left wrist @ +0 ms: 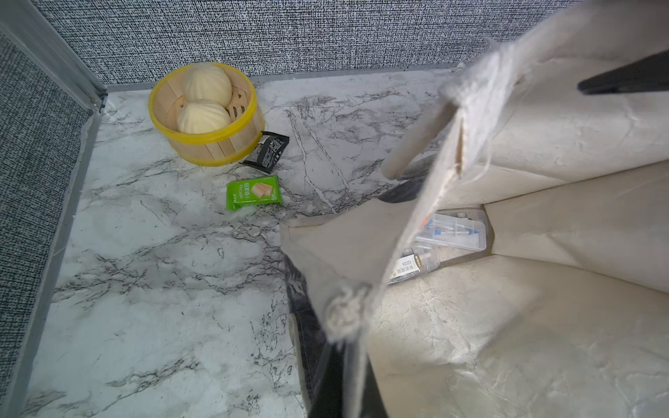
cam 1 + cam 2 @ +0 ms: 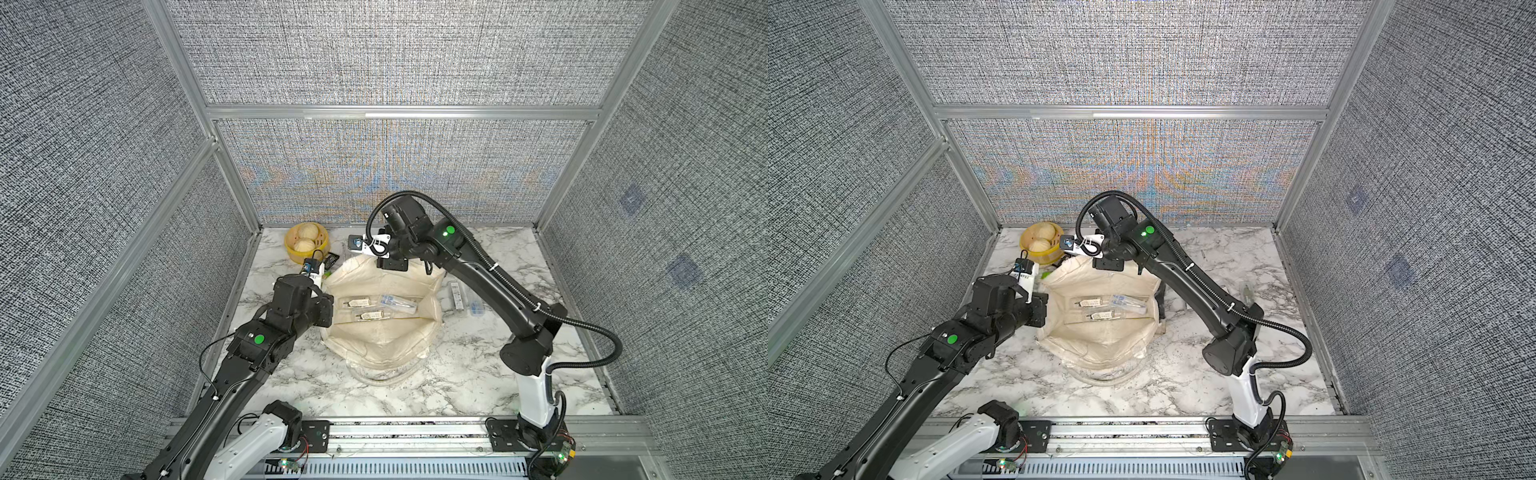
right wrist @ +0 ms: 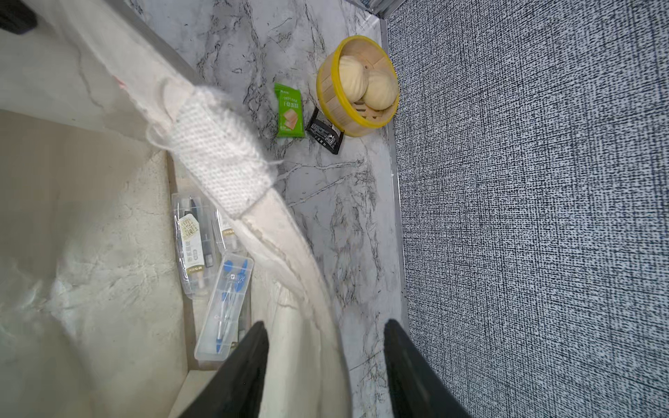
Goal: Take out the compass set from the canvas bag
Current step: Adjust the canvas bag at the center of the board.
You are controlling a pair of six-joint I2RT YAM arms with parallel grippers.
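Right jaws: about half apart, straddling the far rim of the bag (image 2: 386, 345). One finger (image 3: 246, 365) sits inside against the cloth and the other outside, with bare surface (image 3: 362, 253) showing in the gap; they grip nothing.
Left jaws: closed on the bag's left rim, pinching the cloth and holding that side up so the mouth stands open.
Compass set (image 3: 224, 307): clear flat case with blue parts, lying flat on the bag's floor toward the far side, just beside two clear packs (image 2: 368, 316) with beige labels.
Direction from the open pair: down and inward, just past the rim. In the right wrist view the case's near end lies close to the inside finger.
Long axis: in both top views it runs across the bag, roughly along the far rim and a little tilted.
Nearer arm: the right arm (image 2: 478, 270); the left is busy with the rim, at the far end of the packs.
Next move, as I judge it: clear the rim, shift inward, and close across the case's short width.
Risk: cloth or a neighbouring pack gets caught along with the case.
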